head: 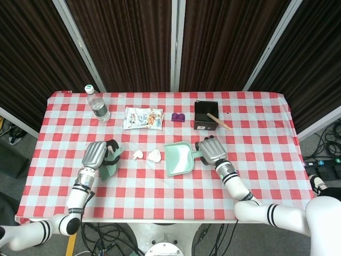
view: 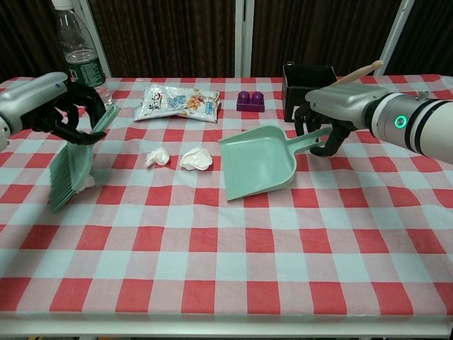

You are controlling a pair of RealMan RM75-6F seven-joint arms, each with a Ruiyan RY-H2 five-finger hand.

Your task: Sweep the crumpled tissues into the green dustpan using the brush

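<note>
On checked cloth (view: 212, 248), tissues (view: 197, 159) lie between brush-holding left hand (view: 67, 113) and dustpan (view: 258, 163).

Head view: high up, looking nearly straight down on the whole worktop (head: 256, 176). Chest view: low, near the front edge, facing across. Both share the worktop (view: 233, 255).

Red-and-white checked tablecloth (view: 212, 241), mint-green dustpan (view: 258, 163), mint-green brush (view: 74, 166), white tissues (view: 196, 159), purple block (view: 248, 100), black box (view: 306, 83)
</note>
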